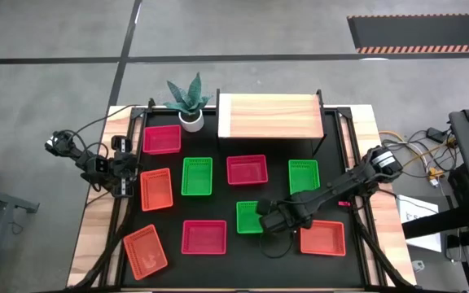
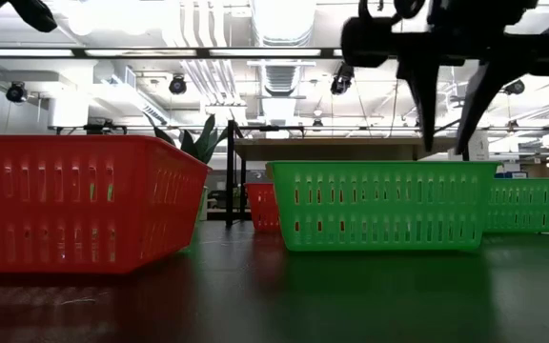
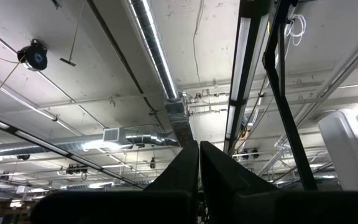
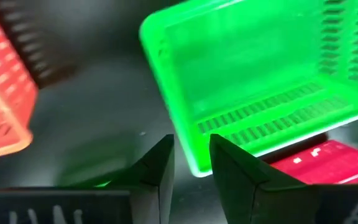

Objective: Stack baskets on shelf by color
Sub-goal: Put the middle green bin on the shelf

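The small green rectangular plastic mesh basket point(image 1: 249, 216) sits on the black mat directly under my right gripper point(image 1: 265, 217), which hovers over its wall with fingers point(image 4: 160, 168) slightly parted and pinching nothing. I judge it light, thin-walled, somewhat flexible and slick, so grip is best taken across the rim wall point(image 4: 166, 102), one finger inside and one outside. The pale-wood shelf board point(image 1: 270, 116) lies well ahead of my hand, bare; my left gripper point(image 1: 124, 171) waits folded at the far side, fingers pressed together.

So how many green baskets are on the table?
3: one left of centre, one at centre right, one near the front under the right gripper.
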